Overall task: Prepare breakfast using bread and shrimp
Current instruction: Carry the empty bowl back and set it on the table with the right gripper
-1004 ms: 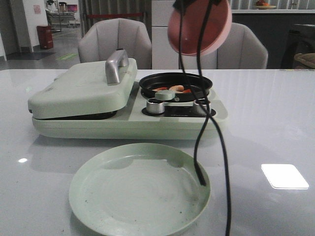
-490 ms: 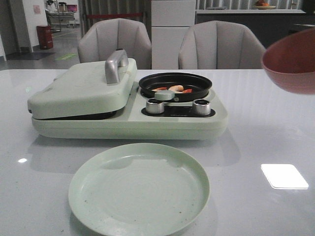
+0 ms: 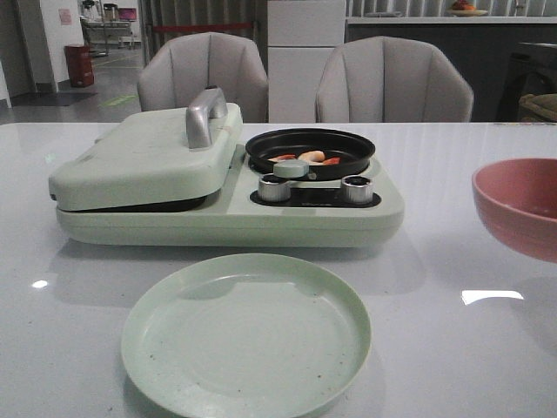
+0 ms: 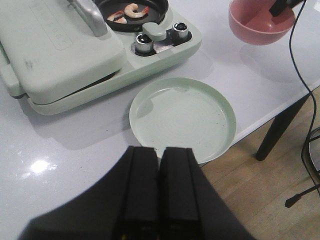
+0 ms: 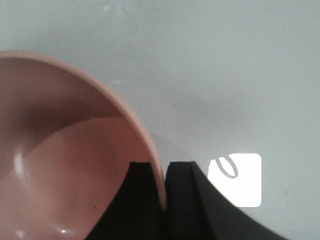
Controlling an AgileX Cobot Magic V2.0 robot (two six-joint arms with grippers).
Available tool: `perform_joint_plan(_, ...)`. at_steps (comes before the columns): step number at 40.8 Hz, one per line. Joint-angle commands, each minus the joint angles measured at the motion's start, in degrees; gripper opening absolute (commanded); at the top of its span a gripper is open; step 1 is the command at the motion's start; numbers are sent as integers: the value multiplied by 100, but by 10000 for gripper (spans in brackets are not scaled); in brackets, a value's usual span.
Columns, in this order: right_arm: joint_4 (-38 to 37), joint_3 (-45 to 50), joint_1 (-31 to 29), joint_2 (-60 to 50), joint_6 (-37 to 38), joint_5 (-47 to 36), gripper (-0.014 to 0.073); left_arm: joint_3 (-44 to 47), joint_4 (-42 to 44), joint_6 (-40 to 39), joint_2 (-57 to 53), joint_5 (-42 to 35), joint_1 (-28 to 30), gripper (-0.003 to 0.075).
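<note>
Bowl (image 3: 522,205), tipped over the pan (image 3: 311,150) a second ago, now sits low near the right edge, right gripper (image 5: 161,186) pinching its rim. Shrimp (image 3: 306,158) in pan: transfer complete. Left gripper (image 4: 160,187) closed, empty. Bread unseen.

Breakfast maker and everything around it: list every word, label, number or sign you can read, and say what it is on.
No text can be read in any view.
Breakfast maker: faint embossed marking on the lid near the handle, too blurred to read.
Panel between the two knobs: small label, illegible.
Background wall in the front view: a small pinkish sign, too small to read.
Green plate and pink bowl: no markings.
</note>
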Motion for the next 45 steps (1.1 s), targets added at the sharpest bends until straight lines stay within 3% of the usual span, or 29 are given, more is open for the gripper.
perform_joint_plan(1,108,-84,-7,-4,-83,-395,45,-166,-84,-49,52,-387,-24,101)
perform_joint_plan(5,102,-84,-7,180,-83,-401,80,-166,-84,-49,52,-387,-24,101)
perform_joint_plan(14,21,-93,-7,163,-83,-381,424,-166,-138,-49,52,-387,-24,101)
perform_joint_plan(17,8,-157,-7,84,-83,-246,489,-166,-138,-49,52,-387,-24,101)
perform_joint_plan(24,10,-193,266,-679,-86,-84,456,-166,-142,-49,52,-377,-24,101)
perform_joint_plan(38,-438,-188,2077,-2696,-32,618,441,-166,-153,-49,52,-377,-24,101)
perform_joint_plan(45,-1043,-188,2482,-3486,497,1385,441,-166,-153,-49,52,-377,-24,101)
